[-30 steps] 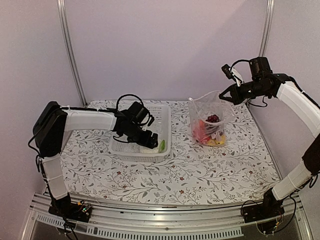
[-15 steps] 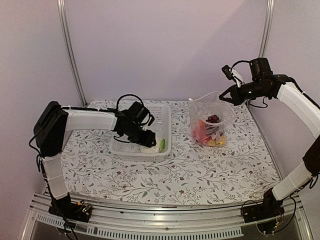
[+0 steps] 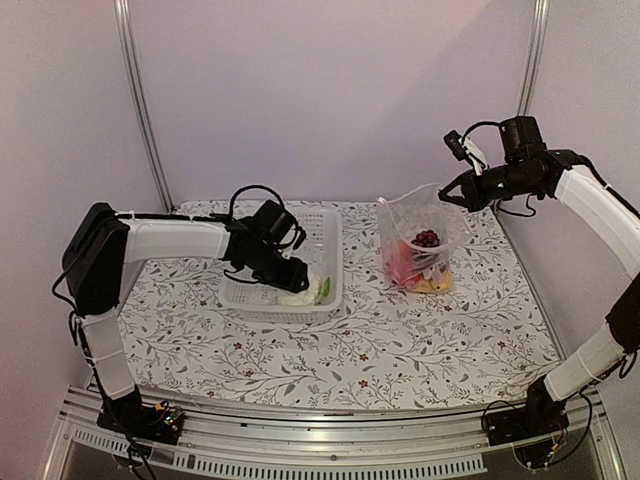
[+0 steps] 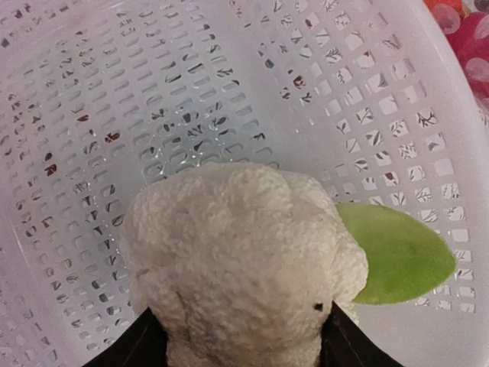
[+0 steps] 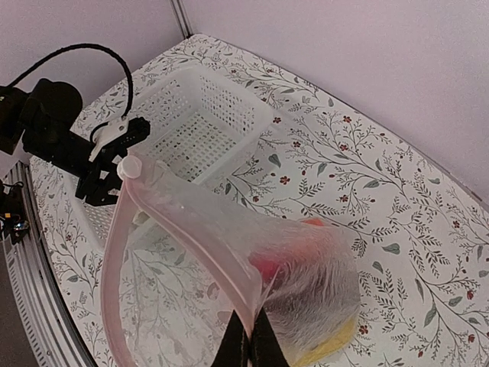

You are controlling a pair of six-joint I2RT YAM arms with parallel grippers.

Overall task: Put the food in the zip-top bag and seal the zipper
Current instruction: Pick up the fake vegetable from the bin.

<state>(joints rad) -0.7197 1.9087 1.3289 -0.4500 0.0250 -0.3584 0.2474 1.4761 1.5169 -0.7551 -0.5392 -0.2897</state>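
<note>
My left gripper (image 3: 298, 283) is shut on the white cauliflower (image 3: 301, 294), which has a green leaf (image 4: 397, 252), and holds it inside the white slotted basket (image 3: 330, 240). In the left wrist view the cauliflower (image 4: 237, 267) fills the space between the black fingertips (image 4: 130, 348). My right gripper (image 3: 447, 195) is shut on the pinkish zipper strip (image 5: 191, 222) of the clear zip-top bag (image 3: 420, 245) and holds its mouth up and open. Red fruit, dark grapes (image 3: 426, 238) and yellow pieces lie inside the bag.
The basket sits left of the bag on the floral tablecloth (image 3: 400, 340). Metal frame posts (image 3: 140, 100) stand at the back corners. A rail runs along the near table edge.
My left gripper with the cauliflower has moved slightly up and back within the basket. The right arm and the bag have not moved.
</note>
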